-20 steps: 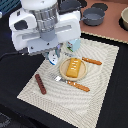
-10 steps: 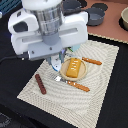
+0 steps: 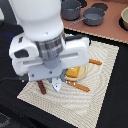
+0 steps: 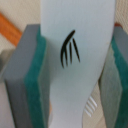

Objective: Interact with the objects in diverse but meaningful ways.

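- Gripper [image 4: 75,70]: green pads [image 4: 35,85] clamped on a flat pale piece [image 4: 75,30] with a dark fork mark.
- Orange block [image 3: 74,73]: on the plate [image 3: 84,73], beside the gripper, on the striped mat [image 3: 100,85].
- Brown stick [image 3: 41,88]: on the mat, near the gripper.

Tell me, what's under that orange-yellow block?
The orange-yellow block rests on a pale round plate on the striped mat. The robot arm covers the plate's far side, so anything there is hidden.

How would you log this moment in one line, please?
gripper | shut on white piece | over placemat | orange block nearby
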Available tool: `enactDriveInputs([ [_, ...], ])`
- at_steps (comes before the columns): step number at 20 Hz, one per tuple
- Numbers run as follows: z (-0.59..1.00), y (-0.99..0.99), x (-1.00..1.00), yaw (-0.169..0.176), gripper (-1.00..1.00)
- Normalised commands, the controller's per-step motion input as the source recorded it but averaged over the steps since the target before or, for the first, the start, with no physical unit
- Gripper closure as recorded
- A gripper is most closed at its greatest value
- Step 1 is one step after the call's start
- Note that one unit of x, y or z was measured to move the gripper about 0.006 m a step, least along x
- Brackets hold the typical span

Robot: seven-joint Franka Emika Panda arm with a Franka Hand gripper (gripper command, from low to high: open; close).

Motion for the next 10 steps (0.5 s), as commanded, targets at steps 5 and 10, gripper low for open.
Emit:
enactDriveInputs([
  [5,-0.25,-0.12,0.67,-0.027,1.00],
  [10,-0.23,0.00,0.73,-0.022,1.00],
])
